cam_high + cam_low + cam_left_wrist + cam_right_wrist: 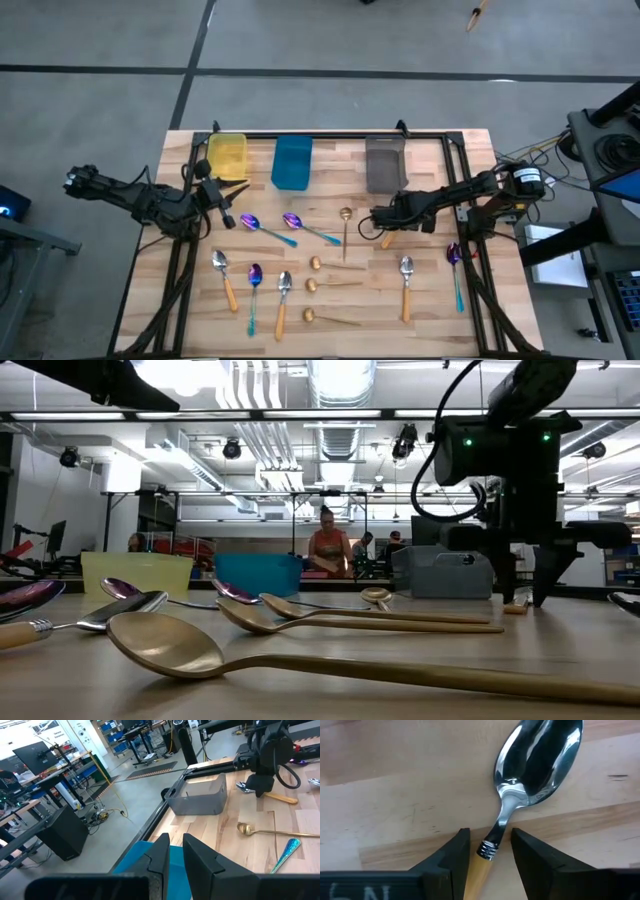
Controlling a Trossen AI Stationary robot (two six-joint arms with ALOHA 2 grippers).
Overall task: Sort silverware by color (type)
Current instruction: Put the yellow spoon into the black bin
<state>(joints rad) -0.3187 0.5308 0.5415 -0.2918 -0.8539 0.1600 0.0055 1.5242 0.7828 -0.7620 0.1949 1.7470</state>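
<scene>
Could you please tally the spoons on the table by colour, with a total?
Purple spoons with teal handles: 4
Silver spoons with orange handles: 4, one of them lying between the right gripper's fingers
All-gold spoons: 4
Total: 12

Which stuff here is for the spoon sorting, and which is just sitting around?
For the job:
- silver spoon with orange handle, between the right tool's open fingers
- purple spoons
- gold spoons

Just there:
- left tool, waiting
- person in the background
</scene>
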